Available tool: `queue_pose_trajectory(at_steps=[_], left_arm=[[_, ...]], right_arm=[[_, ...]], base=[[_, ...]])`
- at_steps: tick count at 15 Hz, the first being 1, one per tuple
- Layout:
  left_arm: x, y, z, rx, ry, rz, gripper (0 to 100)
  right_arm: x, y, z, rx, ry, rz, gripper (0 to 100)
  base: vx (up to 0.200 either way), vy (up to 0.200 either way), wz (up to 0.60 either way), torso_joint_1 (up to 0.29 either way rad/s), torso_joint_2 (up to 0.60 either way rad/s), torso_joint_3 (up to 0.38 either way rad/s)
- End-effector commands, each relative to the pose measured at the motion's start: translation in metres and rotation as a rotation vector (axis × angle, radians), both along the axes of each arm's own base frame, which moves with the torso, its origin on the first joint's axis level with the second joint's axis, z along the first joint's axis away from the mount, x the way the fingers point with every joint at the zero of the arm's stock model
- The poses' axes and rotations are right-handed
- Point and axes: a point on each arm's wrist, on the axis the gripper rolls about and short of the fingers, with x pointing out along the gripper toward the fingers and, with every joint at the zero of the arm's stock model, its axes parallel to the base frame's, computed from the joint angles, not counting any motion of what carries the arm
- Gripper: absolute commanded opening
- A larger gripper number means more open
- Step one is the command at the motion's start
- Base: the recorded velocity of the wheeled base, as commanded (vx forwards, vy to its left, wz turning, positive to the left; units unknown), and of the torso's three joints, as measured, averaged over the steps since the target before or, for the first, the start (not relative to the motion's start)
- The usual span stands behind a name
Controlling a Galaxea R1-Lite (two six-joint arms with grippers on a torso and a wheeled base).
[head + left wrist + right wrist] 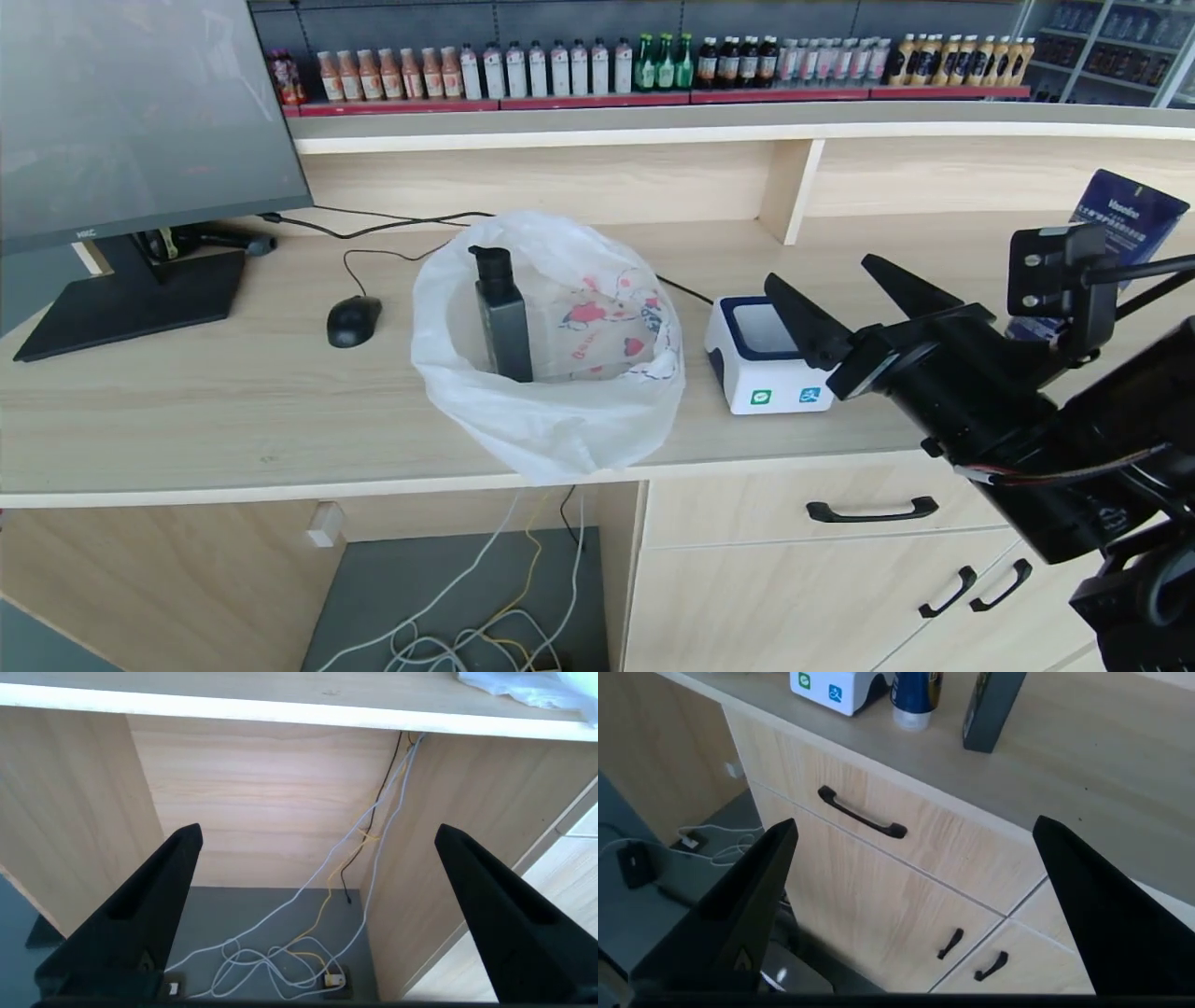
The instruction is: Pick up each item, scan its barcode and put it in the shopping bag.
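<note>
A white plastic shopping bag [551,373] stands on the counter, holding a dark pump bottle [502,317]. To its right sits the white and blue barcode scanner [761,359] [831,686]. My right gripper [820,271] [915,831] is open and empty, held just in front of the counter edge near the scanner. A blue tube [1130,219] [913,695] and a dark box [990,709] stand on the counter beyond the scanner. My left gripper [320,833] is open and empty, below the counter top, facing the knee space.
A monitor [140,112] and mouse [353,320] occupy the counter's left. Drawers with black handles [873,511] [862,815] lie under the scanner. Loose cables [308,943] hang in the knee space. Bottles [653,63] line the back shelf.
</note>
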Motion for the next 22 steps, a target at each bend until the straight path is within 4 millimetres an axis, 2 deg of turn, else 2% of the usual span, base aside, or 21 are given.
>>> queue_pose_trajectory(at_steps=[1,18,22], left_arm=[[0.0001,0.0,0.0,-0.001,0.001,0.0,100],[0.0,0.0,0.0,-0.001,0.0,0.0,100],[0.0,0.0,0.0001,0.001,-0.002,0.0,100]], right_arm=[[-0.001,-0.0006,0.0015,0.003,-0.006,0.0,100],[-0.0089,-0.0063,-0.0011,-0.005,0.007,-0.003,100],[-0.0084,-0.006,-0.003,-0.009,0.014,-0.003,100]], base=[[0.0,-0.2,0.0,0.002,0.0,0.002],[0.0,-0.2,0.0,0.003,0.0,0.002],[0.0,0.0,0.0,0.0,0.0,0.0]])
